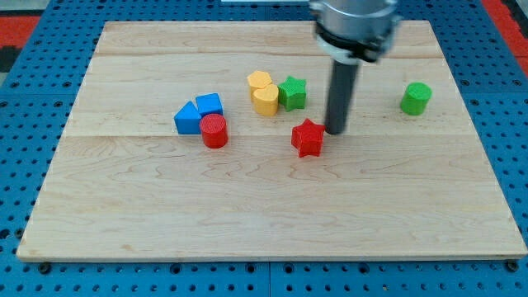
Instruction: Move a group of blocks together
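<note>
My tip (pixel 337 130) rests on the wooden board (pixel 272 206) just to the right of a red star block (pixel 308 138), close to it or touching it. Up and left of the tip sit a green star block (pixel 292 92) and, touching it, two yellow blocks: a round one (pixel 266 101) and another (pixel 259 81) behind it. Farther left is a cluster: two blue blocks (pixel 188 120) (pixel 209 105) with a red cylinder (pixel 214 131) against them. A green cylinder (pixel 416 98) stands alone at the view's right.
The board lies on a blue perforated base (pixel 511 148). The arm's grey round body (pixel 353 29) hangs over the board's top middle and hides part of it.
</note>
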